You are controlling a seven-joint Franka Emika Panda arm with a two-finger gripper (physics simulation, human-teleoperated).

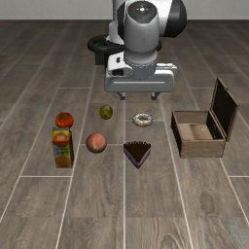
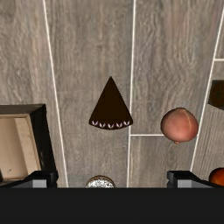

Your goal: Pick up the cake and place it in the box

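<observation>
Gripper [image 1: 137, 97] open, holding nothing. Cake [image 1: 137, 153] sits on the floor [image 1: 175, 204] between peach [image 1: 95, 143] and open box [image 1: 199, 149], touching neither.

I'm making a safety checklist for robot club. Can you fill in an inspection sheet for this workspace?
Surface: wood planks, flat.
Job's things: cake lying on the planks, untouched; box open, lid up.
Clutter: peach, donut, green fruit, red fruit, juice carton.
Grippers: gripper open, holding nothing, above the donut.
Cables: nothing seen.
Surroundings: nothing seen.
</observation>
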